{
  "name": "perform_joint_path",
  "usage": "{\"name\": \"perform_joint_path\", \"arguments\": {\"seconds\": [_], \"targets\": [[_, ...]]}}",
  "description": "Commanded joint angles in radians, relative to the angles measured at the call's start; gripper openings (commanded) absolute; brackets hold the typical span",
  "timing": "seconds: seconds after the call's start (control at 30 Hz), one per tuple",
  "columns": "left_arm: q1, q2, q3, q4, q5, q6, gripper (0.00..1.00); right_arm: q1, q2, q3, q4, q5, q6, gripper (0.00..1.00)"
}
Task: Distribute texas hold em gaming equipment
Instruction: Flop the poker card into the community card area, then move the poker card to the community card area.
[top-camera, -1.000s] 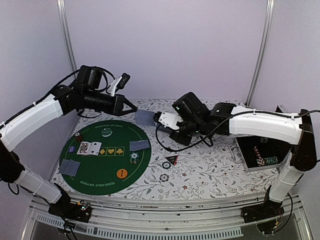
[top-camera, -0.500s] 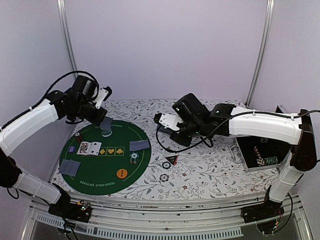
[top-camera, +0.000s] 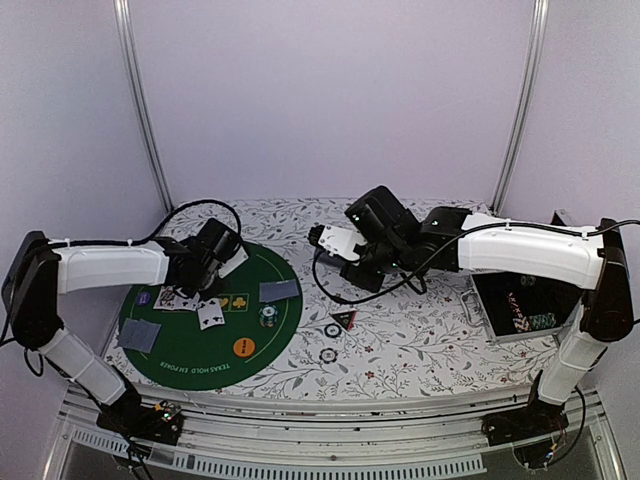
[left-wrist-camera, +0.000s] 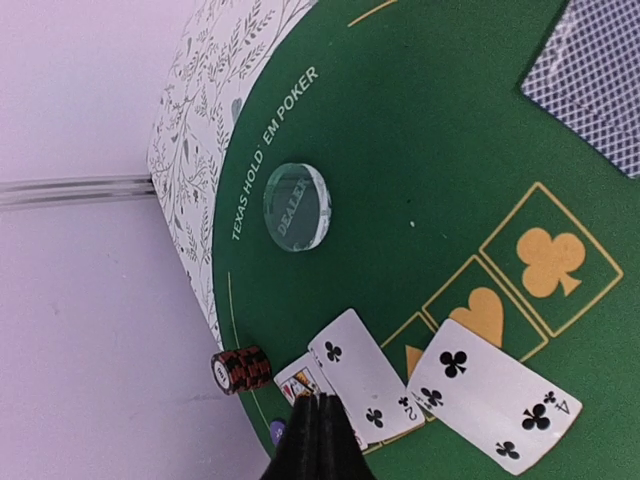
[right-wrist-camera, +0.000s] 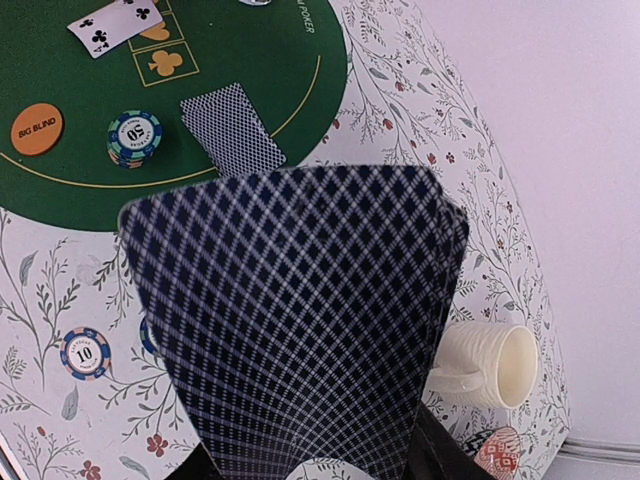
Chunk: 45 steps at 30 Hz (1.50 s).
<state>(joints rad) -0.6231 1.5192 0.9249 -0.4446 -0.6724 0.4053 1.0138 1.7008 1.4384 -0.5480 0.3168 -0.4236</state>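
My left gripper (top-camera: 196, 287) (left-wrist-camera: 320, 405) is shut on a playing card, low over the round green mat (top-camera: 200, 365). Its tips hang above a face card at the left end of the row. Beside it are the two of clubs (left-wrist-camera: 365, 375) and the four of clubs (left-wrist-camera: 495, 395) (top-camera: 210, 315), both face up. The clear dealer disc (left-wrist-camera: 296, 207) and a red-black chip stack (left-wrist-camera: 240, 369) sit near the mat's rim. My right gripper (top-camera: 325, 240) holds a fanned deck of playing cards (right-wrist-camera: 290, 330), backs to the camera, right of the mat.
Face-down cards (top-camera: 280, 290) (top-camera: 138, 335), a chip stack (top-camera: 267, 316) and the orange button (top-camera: 244, 347) lie on the mat. The triangular marker (top-camera: 344, 320) and loose chips (top-camera: 327, 354) lie off it. A cream mug (right-wrist-camera: 485, 365), a patterned dish (right-wrist-camera: 497, 452) and an open case (top-camera: 520, 305) stand right.
My left gripper carried a card from beside the right gripper down over the mat. That card is now held face up over the row. The right arm stayed still.
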Motion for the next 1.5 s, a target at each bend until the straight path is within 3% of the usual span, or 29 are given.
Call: {"name": "perform_joint_path", "arguments": {"seconds": [0.0, 0.1, 0.17, 0.27, 0.3, 0.33, 0.37, 0.47, 0.6, 0.63, 1.0, 1.2, 1.47], "targets": [[-0.051, 0.006, -0.078, 0.202, -0.041, 0.116, 0.0, -0.004, -0.036, -0.007, 0.024, 0.013, 0.011, 0.45], [-0.066, 0.008, -0.075, 0.145, 0.038, 0.063, 0.0, -0.005, -0.035, -0.004, 0.021, 0.014, 0.011, 0.45], [-0.065, 0.013, -0.026, 0.049, 0.093, -0.051, 0.0, -0.005, -0.035, -0.003, 0.019, 0.015, 0.011, 0.45], [-0.064, 0.037, 0.084, -0.111, 0.136, -0.353, 0.0, -0.004, -0.034, -0.002, 0.018, 0.015, 0.011, 0.45], [-0.064, 0.042, 0.111, -0.154, 0.158, -0.471, 0.05, -0.004, -0.033, -0.003, 0.017, 0.013, 0.012, 0.45], [-0.064, 0.038, 0.123, -0.179, 0.182, -0.574, 0.19, -0.005, -0.03, -0.001, 0.017, 0.012, 0.012, 0.45], [-0.063, 0.025, 0.118, -0.19, 0.216, -0.666, 0.39, -0.005, -0.027, 0.002, 0.017, 0.01, 0.013, 0.45], [-0.063, -0.036, 0.051, -0.187, 0.262, -0.912, 0.6, -0.005, -0.022, 0.005, 0.017, 0.005, 0.016, 0.45], [-0.063, -0.084, -0.036, -0.202, 0.286, -1.098, 0.95, -0.005, -0.031, -0.003, 0.017, 0.004, 0.016, 0.45], [-0.062, -0.09, -0.06, -0.197, 0.3, -1.131, 0.98, -0.005, -0.032, -0.005, 0.019, 0.004, 0.016, 0.45], [0.041, 0.005, -0.219, 0.0, 0.445, -1.235, 0.98, -0.005, -0.035, -0.013, 0.021, 0.002, 0.026, 0.45], [0.085, 0.055, -0.248, 0.085, 0.492, -1.236, 0.91, -0.004, -0.035, -0.014, 0.021, 0.006, 0.026, 0.45], [0.152, 0.078, -0.247, 0.143, 0.501, -1.172, 0.75, -0.005, -0.036, -0.017, 0.02, 0.008, 0.025, 0.45]]}}
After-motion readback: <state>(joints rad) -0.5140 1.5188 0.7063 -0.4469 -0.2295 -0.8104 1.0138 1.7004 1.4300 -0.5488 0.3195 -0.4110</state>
